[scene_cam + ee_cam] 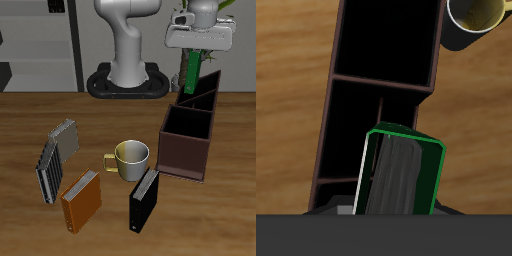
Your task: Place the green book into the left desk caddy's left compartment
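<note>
gripper (197, 50) clamped on green book (193, 70), book hanging upright below fingers, just above back end of left desk caddy (205, 92), mug (131, 159) nearby

From where I stand, nothing here can be read: no words, labels, brand marks or numbers show on any book cover, on the mug, on either box or on the robot. Every surface looks free of writing in both views.
</note>
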### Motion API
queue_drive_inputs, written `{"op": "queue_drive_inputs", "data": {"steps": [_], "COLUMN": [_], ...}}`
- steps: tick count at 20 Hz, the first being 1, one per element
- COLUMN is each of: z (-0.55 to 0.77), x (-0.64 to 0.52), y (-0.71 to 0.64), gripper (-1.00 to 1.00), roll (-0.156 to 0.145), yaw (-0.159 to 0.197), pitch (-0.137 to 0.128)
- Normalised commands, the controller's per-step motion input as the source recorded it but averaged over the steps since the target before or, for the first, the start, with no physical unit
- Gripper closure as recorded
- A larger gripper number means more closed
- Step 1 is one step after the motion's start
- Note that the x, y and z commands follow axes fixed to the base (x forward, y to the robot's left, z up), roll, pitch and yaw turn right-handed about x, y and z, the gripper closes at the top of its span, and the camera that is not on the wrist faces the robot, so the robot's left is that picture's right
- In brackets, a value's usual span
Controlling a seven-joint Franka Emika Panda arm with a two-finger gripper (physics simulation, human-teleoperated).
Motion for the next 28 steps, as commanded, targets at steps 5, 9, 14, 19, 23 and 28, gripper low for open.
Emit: {"op": "queue_drive_inputs", "data": {"steps": [5, 9, 14, 19, 23, 28], "z": [-0.1, -0.04, -0.08, -0.09, -0.09, -0.02], "x": [-0.39, -0.35, -0.16, -0.16, -0.12, 0.0], "y": [0.2, 0.21, 0.13, 0.12, 0.09, 0.05], "gripper": [1.0, 1.0, 1.0, 1.0, 1.0, 1.0], "roll": [0.021, 0.046, 0.025, 0.047, 0.028, 0.024], "yaw": [0.015, 0.043, 0.015, 0.025, 0.016, 0.014], "pitch": [-0.017, -0.037, 0.008, 0.005, -0.005, -0.005]}}
